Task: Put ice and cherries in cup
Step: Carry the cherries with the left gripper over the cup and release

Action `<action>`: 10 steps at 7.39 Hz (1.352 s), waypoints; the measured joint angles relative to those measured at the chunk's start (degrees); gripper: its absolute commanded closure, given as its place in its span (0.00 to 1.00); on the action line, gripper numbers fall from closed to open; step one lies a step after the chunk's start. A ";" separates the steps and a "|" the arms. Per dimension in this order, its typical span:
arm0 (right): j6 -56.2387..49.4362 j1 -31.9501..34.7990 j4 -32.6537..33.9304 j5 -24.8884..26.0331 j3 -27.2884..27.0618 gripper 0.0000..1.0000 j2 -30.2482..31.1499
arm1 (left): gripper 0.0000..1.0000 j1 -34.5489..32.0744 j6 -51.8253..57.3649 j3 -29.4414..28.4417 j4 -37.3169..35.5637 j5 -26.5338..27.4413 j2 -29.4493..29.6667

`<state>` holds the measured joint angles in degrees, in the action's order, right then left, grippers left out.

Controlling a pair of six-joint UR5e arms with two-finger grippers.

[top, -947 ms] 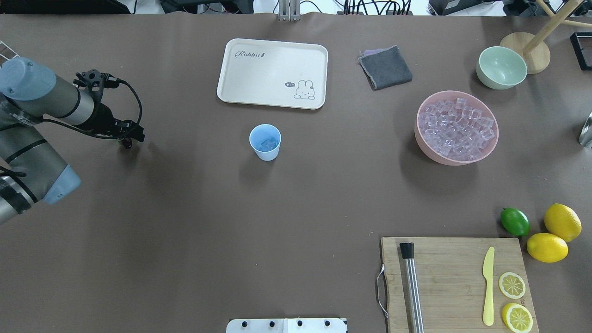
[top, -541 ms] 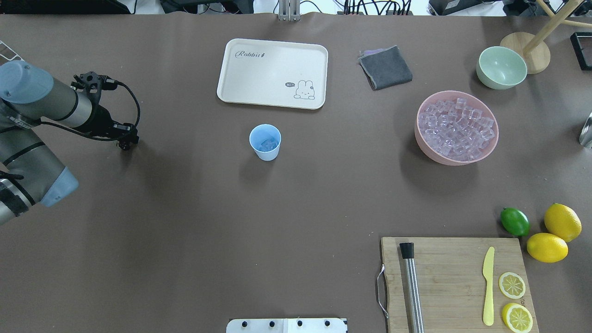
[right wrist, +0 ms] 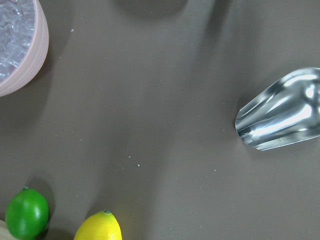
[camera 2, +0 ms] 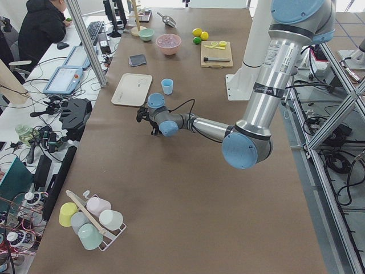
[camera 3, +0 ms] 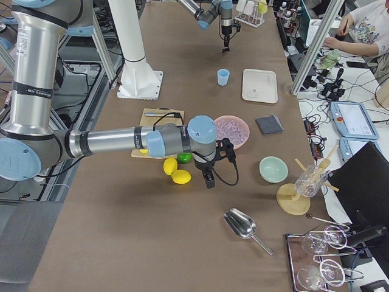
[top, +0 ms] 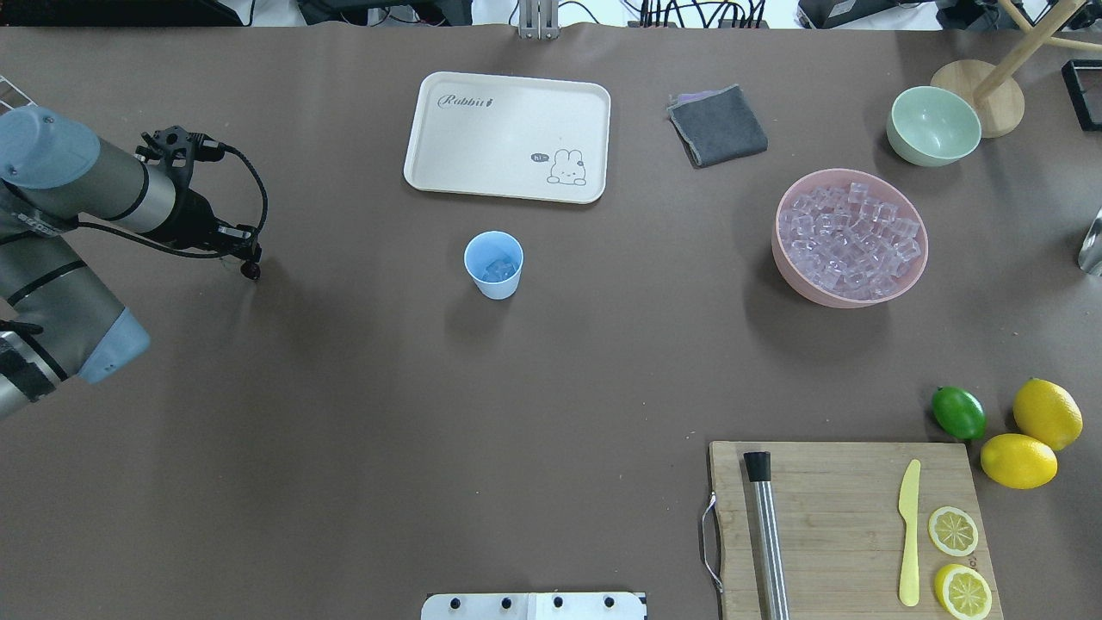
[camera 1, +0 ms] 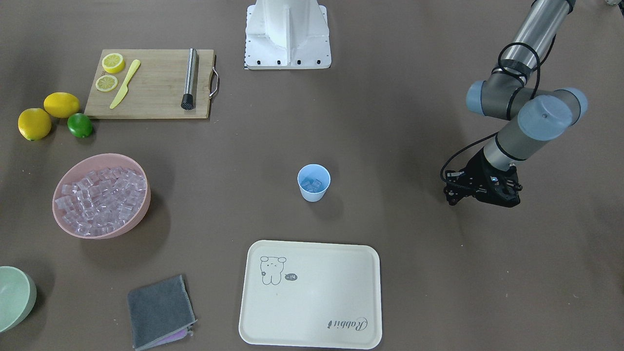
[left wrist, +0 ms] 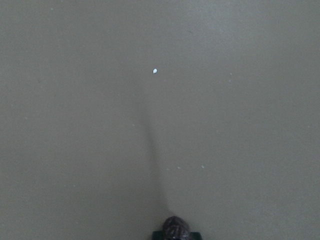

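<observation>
Overhead exterior, left pincer (top: 248, 262): at the left edge of the counter (top: 344, 387), pointing down, pinched on the cherries (left wrist: 174, 229). The left wrist view shows one dark, glossy round fruit at its tip, above the counter.
Cup (top: 495, 288): light blue, upright, mid-counter, well to the right of the left pincer.
Ice (top: 497, 269): a few clear cubes lie in the cup; many more fill the pink bowl (top: 796, 282) far to the right.
Tray (top: 482, 146): cream, just beyond the cup; printed "Rabbit" and, beside a rabbit drawing, a bubble reading "hi".
Right pincer (camera 3: 209, 180): seen only from exterior right, high above the counter, near a lemon, a lime and a metal scoop (right wrist: 280, 110). Whether it is open or closed cannot be told.
</observation>
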<state>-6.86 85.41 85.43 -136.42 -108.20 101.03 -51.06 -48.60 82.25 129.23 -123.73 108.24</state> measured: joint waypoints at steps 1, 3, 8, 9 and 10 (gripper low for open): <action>0.00 0.00 0.00 -0.04 0.01 0.01 0.01 | 1.00 -0.49 -1.30 2.57 -1.53 -1.62 1.08; 0.00 0.02 0.00 -0.13 -0.02 0.01 0.03 | 1.00 0.23 -7.83 5.54 -4.59 -3.46 7.68; -0.02 0.02 0.09 -0.25 0.00 0.01 0.23 | 1.00 11.20 -25.23 5.82 -5.32 5.12 19.30; -0.06 0.02 0.09 -0.25 0.03 0.01 0.30 | 1.00 12.34 -26.01 5.61 -5.26 6.70 19.57; -0.15 0.05 0.09 -0.25 0.10 0.01 0.38 | 0.62 13.43 -26.26 5.39 -5.16 8.40 19.64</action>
<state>-7.01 85.46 85.52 -136.67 -108.10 101.41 -37.63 -74.86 87.64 124.07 -115.33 127.89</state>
